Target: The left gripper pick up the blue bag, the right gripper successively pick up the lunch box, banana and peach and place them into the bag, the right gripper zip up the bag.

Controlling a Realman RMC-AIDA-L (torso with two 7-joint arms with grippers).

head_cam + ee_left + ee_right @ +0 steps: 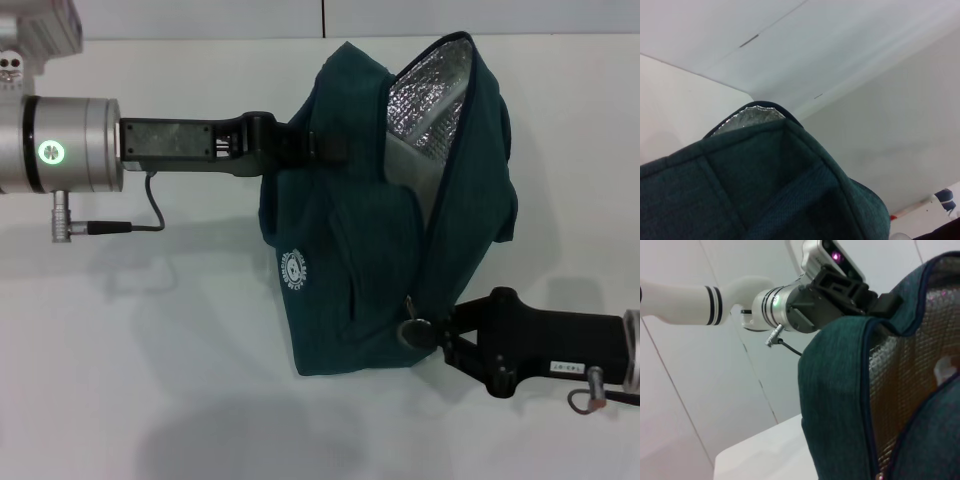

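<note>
Head view, entry: right gripper (432, 335) pinched shut on the ring zipper pull (413, 330) at the near right corner of the blue bag (340, 260); left gripper (300, 142) clamps the bag's far left top edge and holds it above the white table (150, 330). Bag: soft, limp teal woven fabric, crinkled silver foil lining (430, 95), mouth partly unzipped; probably weighty and saggy, best drawn by the pull along the zip.

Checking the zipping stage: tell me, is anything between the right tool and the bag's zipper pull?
Nothing visible: the right tool is already at the zipper pull on the blue bag, whose top remains open.
</note>
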